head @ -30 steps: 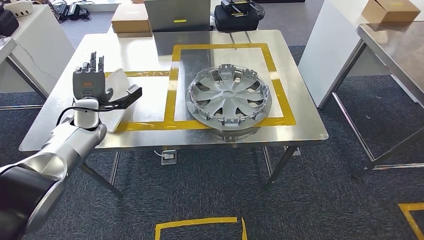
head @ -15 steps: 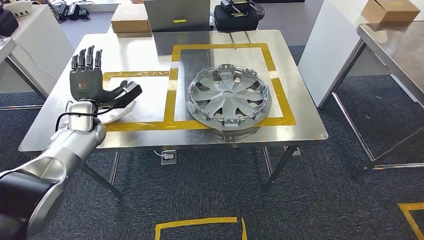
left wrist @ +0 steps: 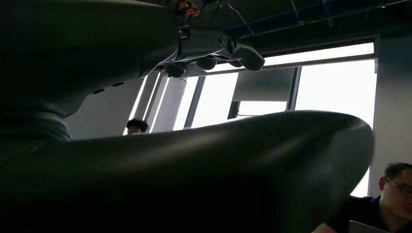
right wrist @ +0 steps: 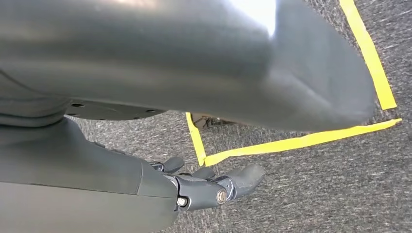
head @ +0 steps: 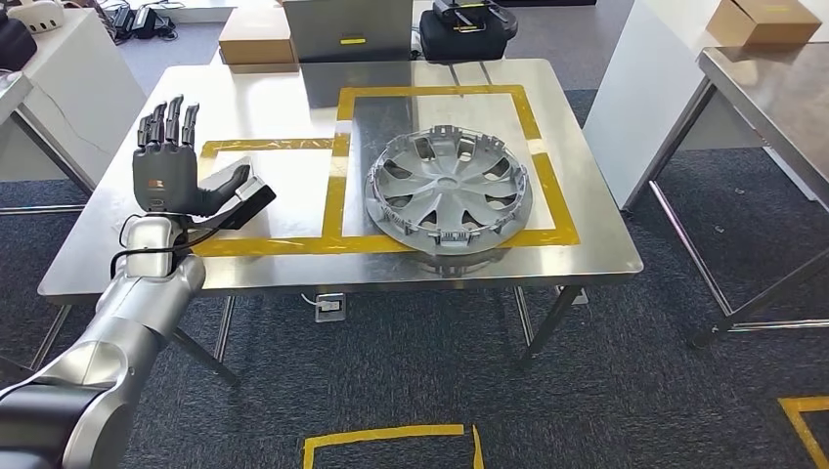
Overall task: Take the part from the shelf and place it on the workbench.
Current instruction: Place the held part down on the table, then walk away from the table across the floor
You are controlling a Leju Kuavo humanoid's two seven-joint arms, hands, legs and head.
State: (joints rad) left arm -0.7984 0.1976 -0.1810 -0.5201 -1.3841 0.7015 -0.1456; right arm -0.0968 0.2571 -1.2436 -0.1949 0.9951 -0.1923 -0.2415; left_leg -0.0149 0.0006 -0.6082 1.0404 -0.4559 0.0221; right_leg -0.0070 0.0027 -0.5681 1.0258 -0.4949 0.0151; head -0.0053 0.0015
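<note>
Fingers (head: 166, 122) of the left hand (head: 168, 176) are seen spread and pointing upward, the thumb held out to the side, and nothing is held in them. That hand is raised over the left part of the flat stainless-steel workbench (head: 293, 107), above the smaller rectangle of yellow tape (head: 335, 186) marked on the tabletop. The white part seems to be hidden behind the hand, so its exact place cannot be told from the head view.

A round silver plastic wheel cover (head: 448, 191) is laid inside the larger yellow-taped rectangle, well apart from the left hand, with its rim touching the tape near the front edge of the workbench. A brown cardboard box (head: 256, 39) is set at the far edge of the workbench, and a black case (head: 465, 24) is placed beside it to the right.

The right hand (right wrist: 194, 187) is seen in the right wrist view, hanging over dark grey carpet (right wrist: 316, 184) crossed by yellow floor tape (right wrist: 291, 143); its dark fingers (right wrist: 243, 177) are loosely extended and nothing is held in them.

In the left wrist view, bright windows (left wrist: 330, 82) are shown behind the dark thumb, and a person (left wrist: 388, 194) is seated at the picture's edge.
</note>
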